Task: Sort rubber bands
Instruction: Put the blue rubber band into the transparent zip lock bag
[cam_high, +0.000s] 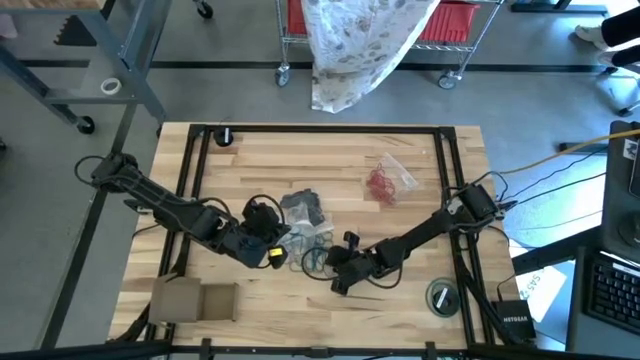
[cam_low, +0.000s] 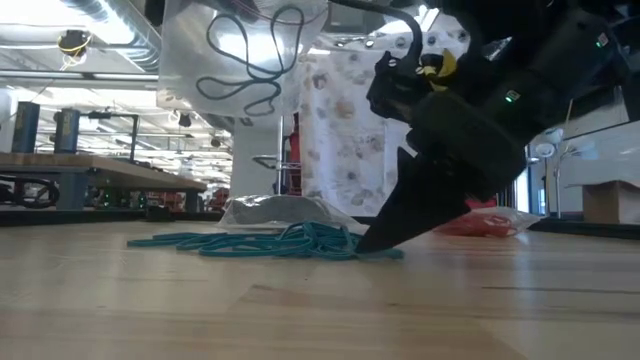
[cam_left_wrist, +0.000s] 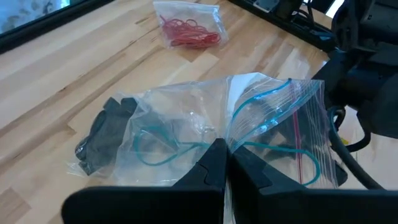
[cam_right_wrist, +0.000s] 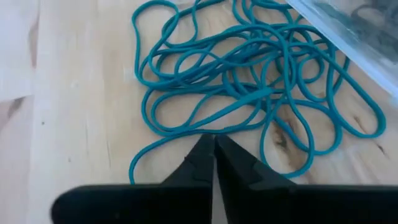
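Note:
Loose teal rubber bands (cam_right_wrist: 249, 81) lie in a tangle on the wooden table (cam_high: 400, 225), near the middle of its front half (cam_high: 315, 262). My right gripper (cam_right_wrist: 214, 144) is shut, its tips down on the table at the pile's near edge (cam_low: 372, 243). My left gripper (cam_left_wrist: 227, 158) is shut on a clear zip bag (cam_left_wrist: 267, 124) with a few teal bands inside. The bag is raised above the table (cam_low: 240, 50). A bag of dark bands (cam_left_wrist: 102, 140) and a bag of red bands (cam_left_wrist: 186, 28) lie flat on the table. My right gripper's tips meet on a teal strand (cam_right_wrist: 186, 138) at the pile's near edge, coming down at a slant. The strand and the rest of the pile lie on the table; the tips hide the exact place of contact. My left gripper pinches the clear bag's wall (cam_left_wrist: 239, 134) between its two fingers, beside the zip strip. The bag is lifted off the table and crumples around the tips.
A flat cardboard box (cam_high: 195, 300) sits at the near left. A round roll (cam_high: 441, 297) lies at the near right and a small black object (cam_high: 228, 137) at the far left. A black frame rail (cam_high: 320, 128) borders the table.

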